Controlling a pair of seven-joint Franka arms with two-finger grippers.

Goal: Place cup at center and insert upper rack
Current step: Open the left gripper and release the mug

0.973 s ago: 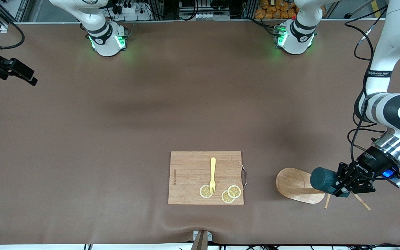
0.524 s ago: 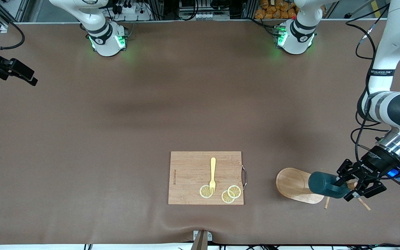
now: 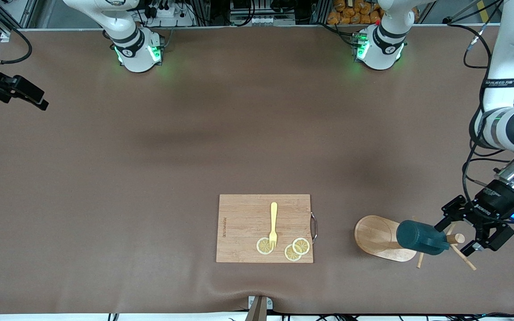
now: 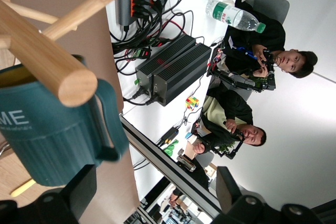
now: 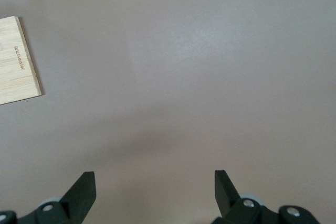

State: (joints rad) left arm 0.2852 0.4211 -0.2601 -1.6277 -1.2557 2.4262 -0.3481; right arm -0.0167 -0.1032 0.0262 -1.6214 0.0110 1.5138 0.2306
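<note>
Over bare desk [image 3: 194, 133] at the right arm's end, the right gripper [image 5: 155, 182] waits with its jaws spread and nothing between them. A corner of the cutting board [image 3: 243, 223] shows in its wrist view. That board lies at the desk's middle, close to the front camera, and carries a yellow fork [image 3: 273, 223] and three lemon slices [image 3: 300, 245].

Toward the left arm's end lies the upper rack [image 3: 379, 238], standing upright, with its rounded base flat on the desk and its post rising toward the camera. The cup [image 3: 417, 237] hangs beside that post, handle toward the post's free end. Whether a peg is through the handle I cannot tell. The left gripper [image 3: 457, 238] is at the post's tip with its jaws wide apart, gripping nothing, just clear of the cup.

The cup looks like glazed ceramic: stiff, fairly heavy for its size, smooth despite its ribbing, and liable to chip if dropped. Pinching the wall across the rim looks surer than taking the handle. The rack looks like light, rigid wood, but its thin pegs could snap. It should be gripped on the thick post, close to the base, so the base's weight does not swing it.
</note>
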